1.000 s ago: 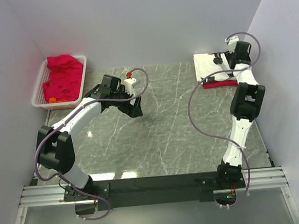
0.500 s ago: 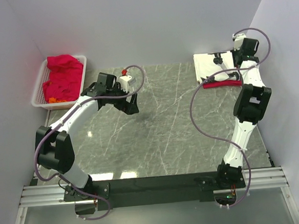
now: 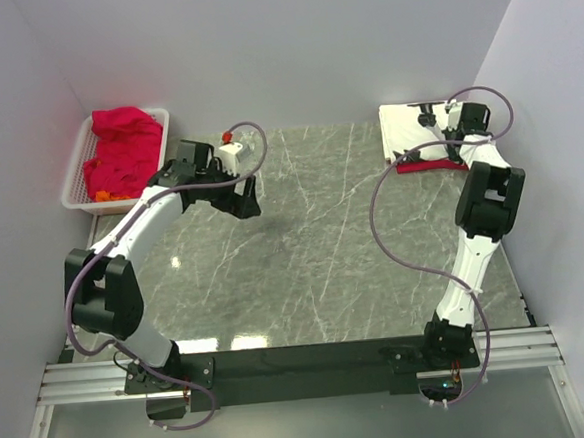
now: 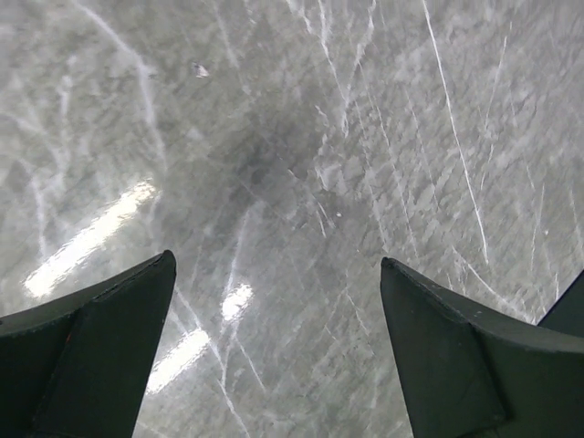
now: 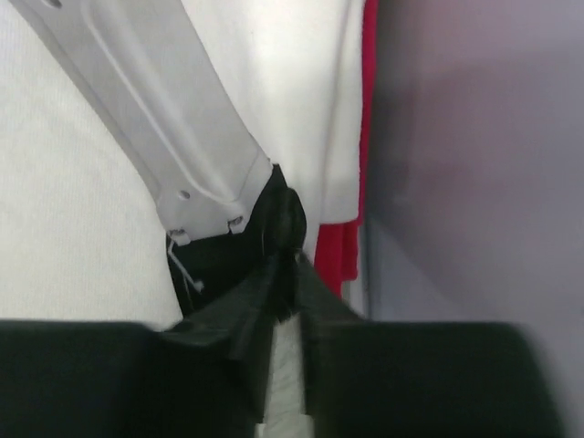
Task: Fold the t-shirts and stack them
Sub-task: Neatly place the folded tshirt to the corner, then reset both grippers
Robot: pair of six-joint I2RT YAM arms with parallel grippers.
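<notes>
A folded white t-shirt [image 3: 404,133] lies at the back right of the table on a folded red t-shirt [image 3: 431,165]. My right gripper [image 3: 431,119] is low over this stack with its jaws shut and nothing seen between them. In the right wrist view the gripper [image 5: 290,260] is over the white shirt [image 5: 55,210], with the red shirt's edge [image 5: 347,251] beside it. Crumpled red t-shirts [image 3: 122,151] fill a white basket [image 3: 74,186] at the back left. My left gripper [image 3: 248,196] hangs open and empty over bare marble [image 4: 292,182], right of the basket.
The side wall [image 5: 474,137] stands right next to the folded stack. Something orange [image 3: 105,196] shows at the basket's front. Grey walls close in the table on the left, back and right.
My left gripper has moved back and left, toward the basket, still open. My right gripper has come down from near the back wall to the white shirt.
</notes>
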